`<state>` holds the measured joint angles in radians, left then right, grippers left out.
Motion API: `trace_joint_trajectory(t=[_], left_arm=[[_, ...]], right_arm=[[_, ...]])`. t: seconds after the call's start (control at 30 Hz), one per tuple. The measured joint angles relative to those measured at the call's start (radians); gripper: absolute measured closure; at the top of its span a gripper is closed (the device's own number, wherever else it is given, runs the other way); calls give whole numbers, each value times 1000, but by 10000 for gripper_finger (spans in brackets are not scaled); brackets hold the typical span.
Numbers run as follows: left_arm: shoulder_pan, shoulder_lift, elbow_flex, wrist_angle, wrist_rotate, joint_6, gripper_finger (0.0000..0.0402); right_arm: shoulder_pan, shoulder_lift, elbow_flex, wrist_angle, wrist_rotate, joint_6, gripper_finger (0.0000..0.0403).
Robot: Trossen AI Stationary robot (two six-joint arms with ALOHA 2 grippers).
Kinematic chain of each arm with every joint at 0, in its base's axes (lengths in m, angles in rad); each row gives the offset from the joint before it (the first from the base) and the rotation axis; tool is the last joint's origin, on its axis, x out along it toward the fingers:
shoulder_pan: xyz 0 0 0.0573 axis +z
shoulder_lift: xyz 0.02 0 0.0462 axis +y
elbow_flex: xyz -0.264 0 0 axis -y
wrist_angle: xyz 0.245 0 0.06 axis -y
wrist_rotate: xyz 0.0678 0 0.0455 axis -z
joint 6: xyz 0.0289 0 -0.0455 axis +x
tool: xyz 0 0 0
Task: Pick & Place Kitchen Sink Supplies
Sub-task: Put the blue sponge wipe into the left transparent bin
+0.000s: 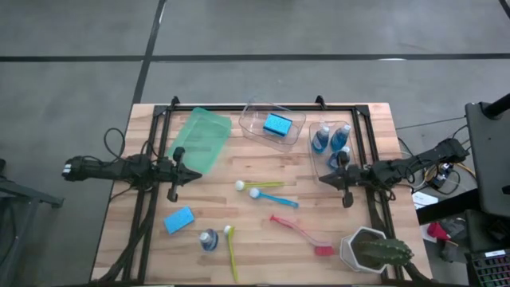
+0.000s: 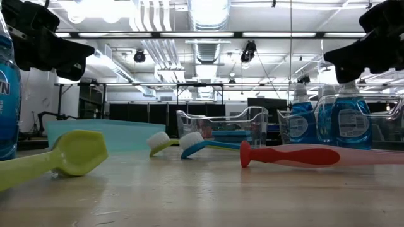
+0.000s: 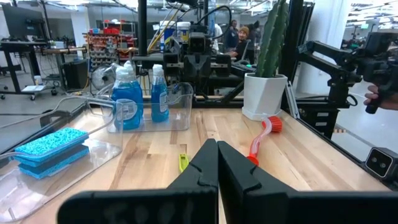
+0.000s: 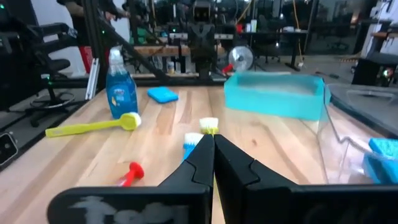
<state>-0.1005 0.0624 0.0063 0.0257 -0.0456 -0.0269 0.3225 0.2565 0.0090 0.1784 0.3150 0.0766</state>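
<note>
With both my left gripper and right gripper pressed together, empty, I'd probably knock the bottle over unless I spread first.

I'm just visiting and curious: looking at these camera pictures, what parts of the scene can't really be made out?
- Bottle labels: too small to read in the high view; the nearest bottle is cut off by the low view's left edge.
- Loose sponge: absent from the low view.
- Cactus: its top runs off the left wrist view's edge.
- Red brush: mostly hidden behind the right gripper in the right wrist view.
- Green bin: its inside is hidden in the low view.
</note>
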Motion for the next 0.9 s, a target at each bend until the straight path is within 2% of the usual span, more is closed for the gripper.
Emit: trace_joint_trajectory(t=[0.23,0.4,0.6,0.73,0.9], left_arm=[[0,0,0,0,0,0,401],[0,0,0,0,0,0,401],[0,0,0,0,0,0,401],[0,0,0,0,0,0,401],[0,2,0,0,0,0,401]], right_arm=[[0,-5,0,18,-9,-26,394],[0,-81,0,35,-11,-84,394],[0,-226,0,-55,-169,-75,394],[0,-256,2,-141,-144,-73,394],[-14,-252,1,-141,-132,-84,394]])
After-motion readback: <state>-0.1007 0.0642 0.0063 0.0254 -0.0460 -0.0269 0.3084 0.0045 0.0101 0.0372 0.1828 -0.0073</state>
